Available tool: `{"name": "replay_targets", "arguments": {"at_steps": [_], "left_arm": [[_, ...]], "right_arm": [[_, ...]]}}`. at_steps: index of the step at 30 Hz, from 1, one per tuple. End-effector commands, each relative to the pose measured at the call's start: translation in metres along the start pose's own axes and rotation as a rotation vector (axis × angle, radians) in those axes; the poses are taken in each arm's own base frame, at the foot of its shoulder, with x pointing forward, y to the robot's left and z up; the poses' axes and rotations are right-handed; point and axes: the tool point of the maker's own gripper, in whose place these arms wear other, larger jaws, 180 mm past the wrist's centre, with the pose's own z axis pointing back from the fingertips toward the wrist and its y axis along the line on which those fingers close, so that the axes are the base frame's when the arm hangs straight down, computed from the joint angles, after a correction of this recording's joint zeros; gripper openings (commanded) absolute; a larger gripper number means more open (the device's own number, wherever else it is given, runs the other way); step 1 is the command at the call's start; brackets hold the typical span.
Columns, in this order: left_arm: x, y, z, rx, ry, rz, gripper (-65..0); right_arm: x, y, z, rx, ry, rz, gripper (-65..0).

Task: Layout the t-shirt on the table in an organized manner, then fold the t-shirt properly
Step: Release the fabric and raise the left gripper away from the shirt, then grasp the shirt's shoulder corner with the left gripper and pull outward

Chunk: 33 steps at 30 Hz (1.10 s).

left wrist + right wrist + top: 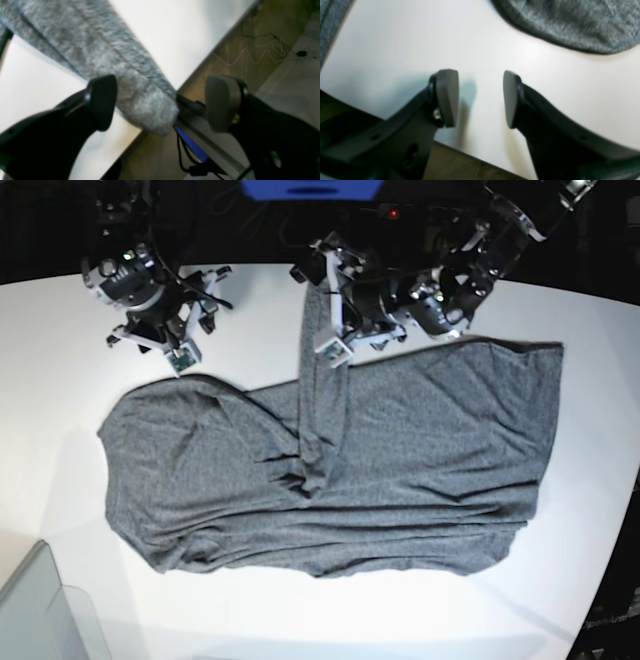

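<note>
Near the back edge, left pincer [160,102] spread wide with a sleeve tip lying loose between the pads, apparently ungripped though blur makes that unsure; right pincer [480,98] also parted, empty over bare worktop [395,50]. Risk: sleeve sliding off the rim if nudged, or dragging a wrinkle into the body. Farther out, t-shirt [400,470] spread flat mid-worktop, long axis left-right.

The base view is looking straight down from high above the counter [60,360]. Each wrist view is riding close behind its own end effector, pointing past it at the counter edge; all three are sharing the t-shirt [400,450].
</note>
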Motion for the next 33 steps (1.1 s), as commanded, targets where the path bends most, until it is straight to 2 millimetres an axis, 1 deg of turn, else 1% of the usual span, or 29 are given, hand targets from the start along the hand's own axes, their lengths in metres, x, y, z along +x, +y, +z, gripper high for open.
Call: {"name": "replay_targets", "arguments": {"at_steps": [1, 5, 9, 13, 16, 21, 24, 25, 26, 27, 28, 31, 32, 33], "left_arm": [[0.007, 0.0, 0.004, 0.0, -0.028, -0.003, -11.9], [-0.006, -0.005, -0.001, -0.01, -0.001, 0.03, -11.9], [-0.019, 0.001, -0.004, 0.043, 0.022, 0.178, -11.9], [-0.02, 0.005, -0.004, 0.072, 0.024, 0.241, -11.9], [-0.019, 0.006, -0.004, 0.076, 0.02, 0.245, -11.9], [-0.042, 0.017, -0.017, 0.094, 0.09, 0.288, -12.0], [-0.05, 0.02, -0.021, 0.1, 0.115, 0.303, -12.6], [-0.052, 0.021, -0.021, 0.101, 0.118, 0.305, -14.4], [-0.053, 0.021, -0.021, 0.102, 0.121, 0.307, -19.0], [-0.053, 0.022, -0.021, 0.104, 0.122, 0.308, -25.7], [-0.054, 0.023, -0.021, 0.107, 0.125, 0.311, -33.3], [-0.055, 0.026, -0.02, 0.113, 0.126, 0.312, -60.6], [-0.056, 0.027, -0.02, 0.114, 0.127, 0.311, -65.0], [-0.056, 0.027, -0.02, 0.117, 0.128, 0.31, -65.0]], "right_arm": [[0.009, -0.002, 0.003, -0.005, -0.034, 0.006, -35.8], [0.009, -0.002, 0.003, -0.005, -0.034, 0.006, -35.8], [0.009, -0.002, 0.003, -0.005, -0.034, 0.006, -35.8], [0.009, -0.002, 0.003, -0.005, -0.034, 0.006, -35.8], [0.009, -0.002, 0.003, -0.005, -0.036, 0.006, -35.8], [0.009, -0.002, 0.003, -0.005, -0.034, 0.006, -35.8], [0.008, -0.001, 0.003, -0.003, -0.033, 0.006, -35.8], [0.008, -0.001, 0.003, -0.003, -0.033, 0.006, -35.8], [0.008, -0.001, 0.003, -0.003, -0.033, 0.006, -35.8], [0.008, -0.001, 0.003, -0.003, -0.033, 0.006, -35.8], [0.008, -0.001, 0.003, -0.003, -0.033, 0.006, -35.8], [0.008, -0.001, 0.003, -0.003, -0.033, 0.006, -35.8], [0.008, -0.001, 0.003, -0.003, -0.033, 0.006, -35.8], [0.008, -0.001, 0.003, -0.003, -0.033, 0.006, -35.8]]}}
